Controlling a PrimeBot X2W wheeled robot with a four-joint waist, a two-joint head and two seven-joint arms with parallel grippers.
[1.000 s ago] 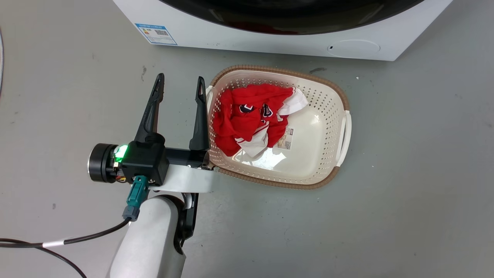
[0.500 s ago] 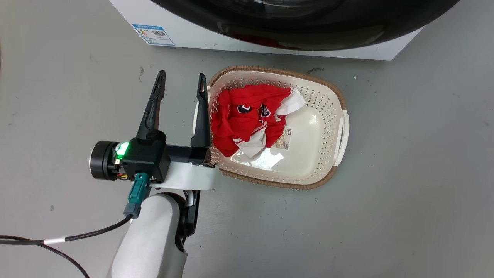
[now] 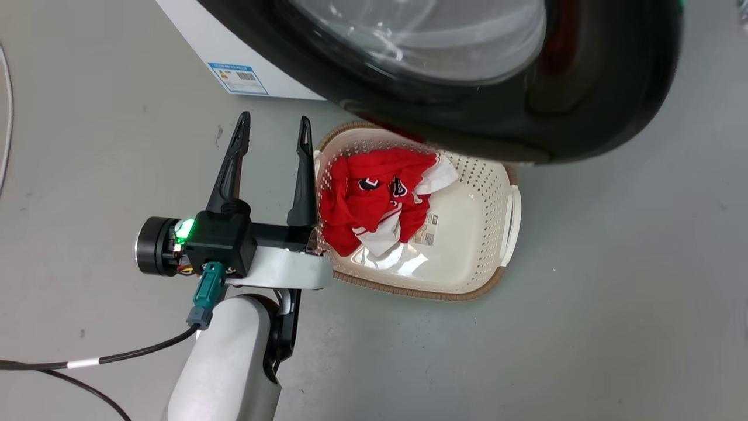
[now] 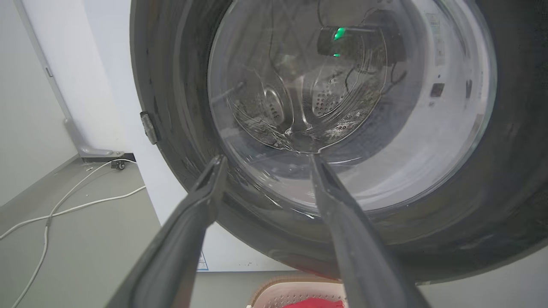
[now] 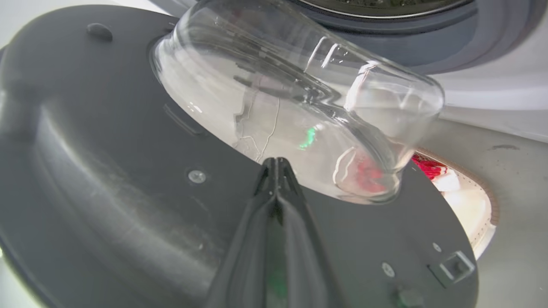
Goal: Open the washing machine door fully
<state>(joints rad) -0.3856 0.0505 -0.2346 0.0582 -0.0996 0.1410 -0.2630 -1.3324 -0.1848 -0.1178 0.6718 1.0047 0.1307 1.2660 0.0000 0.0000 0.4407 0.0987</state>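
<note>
Beside the laundry basket (image 3: 491,193), at its 9 o'clock, the left gripper (image 3: 273,120) stands wide open and empty; the right gripper (image 5: 276,164) is closed on nothing, its tip near the inner face of the washing machine door (image 5: 107,171). Those closed fingers could skid off the glossy rim onto the glass bowl (image 5: 299,98), letting the door swing back. Part-open at 12 o'clock over the basket, the round door has no long axis; its bowl bulges toward the washer (image 3: 210,41).

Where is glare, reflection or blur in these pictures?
Head view: sharp; the glossy rim of the washing machine door mirrors red. Left wrist view: green lights reflect in its glass, left pincer soft near the lens. Right wrist view: right pincer blurred, glints on the glass.
</note>
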